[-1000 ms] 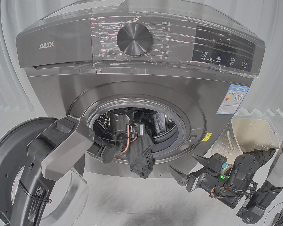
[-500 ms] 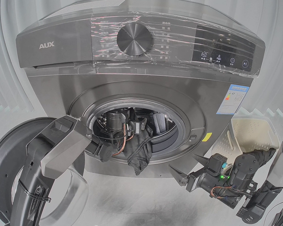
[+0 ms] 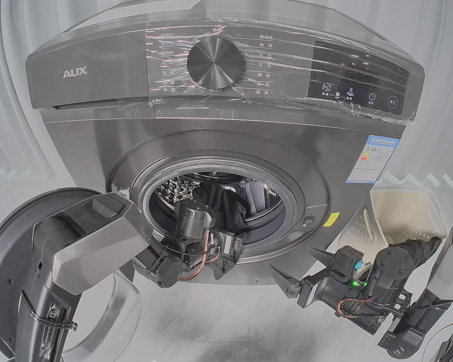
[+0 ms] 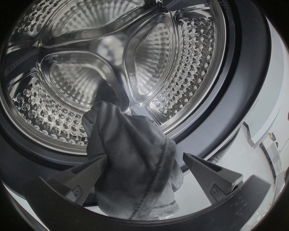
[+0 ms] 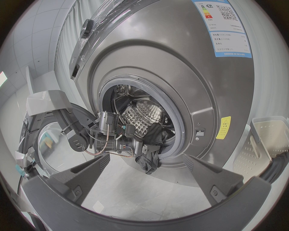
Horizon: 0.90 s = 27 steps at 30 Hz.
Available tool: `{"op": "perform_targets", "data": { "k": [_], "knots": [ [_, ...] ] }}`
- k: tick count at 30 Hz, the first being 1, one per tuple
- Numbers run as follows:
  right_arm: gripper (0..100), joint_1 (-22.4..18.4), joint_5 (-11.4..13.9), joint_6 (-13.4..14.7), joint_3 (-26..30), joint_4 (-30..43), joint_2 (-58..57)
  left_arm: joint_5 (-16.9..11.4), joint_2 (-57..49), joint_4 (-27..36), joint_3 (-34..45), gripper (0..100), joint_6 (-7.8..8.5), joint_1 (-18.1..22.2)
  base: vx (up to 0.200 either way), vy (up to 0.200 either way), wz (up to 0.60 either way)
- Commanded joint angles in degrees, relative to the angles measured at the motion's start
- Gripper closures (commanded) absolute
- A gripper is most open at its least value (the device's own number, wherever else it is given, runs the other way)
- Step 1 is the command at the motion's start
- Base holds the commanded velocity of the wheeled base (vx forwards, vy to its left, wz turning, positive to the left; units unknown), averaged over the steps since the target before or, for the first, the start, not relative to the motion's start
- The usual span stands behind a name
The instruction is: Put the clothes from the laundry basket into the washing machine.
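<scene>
Laundry to report: one dark garment [image 3: 219, 204] lies draped across the lip of the washing machine [image 3: 228, 134] opening, at about 6 o'clock on the round port. Its upper part is bunched inside the drum [image 4: 90, 72]. Its lower end hangs outside, over the door seal [image 4: 250, 78].

My left gripper [image 4: 141, 159] sits right at that lip with its fingers spread apart and the cloth lying between them. The fabric touches one finger [image 4: 81, 177] and stands clear of the other, so I am not clamped on it.

My right gripper [image 3: 290, 257] hangs low in front of the machine, at about 4 o'clock from the port and well apart from the garment. Its fingers are likewise apart, with nothing between them.

The machine's door [image 3: 6, 259] stands swung open at about 8 o'clock from the port. The cream laundry basket [image 3: 409, 217] stands just beside the machine, at about 3 o'clock from the port, tilted so that its inside faces me.
</scene>
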Motion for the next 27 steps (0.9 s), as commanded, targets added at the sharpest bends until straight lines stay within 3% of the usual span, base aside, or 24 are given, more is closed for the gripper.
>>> {"op": "perform_targets", "data": {
  "k": [1, 2, 3, 5, 13, 19, 27],
  "knots": [
    [0, 0.0, 0.0, 0.0, 0.0, 0.0, 0.1, 0.0, 0.6, 0.1, 0.7, 0, 0.16, -0.6, 0.0, 0.0, 0.0],
    [0, 0.0, 0.0, 0.0, 0.0, 0.0, 0.1, 0.1, 1.2, 0.0, 0.4, 0, 0.51, -0.5, 0.0, 0.0, 0.0],
    [0, 0.0, 0.0, 0.0, 0.0, 0.0, 0.1, 0.1, 1.2, 0.0, 0.4, 100, 0.51, -0.5, 0.0, 0.0, 0.0],
    [0, 0.0, 0.0, 0.0, 0.0, -0.1, 0.1, 0.1, 2.4, -0.3, 0.3, 100, 1.48, -0.3, 0.0, 0.0, 0.0],
    [0, 0.0, 0.0, 0.0, -0.1, -0.1, 0.1, 0.7, 2.3, -0.6, -1.7, 100, 1.48, 0.3, 0.0, 0.0, 0.0],
    [0, 0.0, 0.0, 0.0, -0.4, 0.0, 0.1, 1.2, 3.5, -0.8, -10.3, 100, 0.69, 2.5, 0.0, 0.0, 0.0],
    [0, 0.0, 0.0, 0.0, -0.4, -0.1, 0.1, 4.7, 9.5, -4.0, -23.7, 100, -0.02, 5.4, 0.0, 0.0, 0.0]
  ]
}}
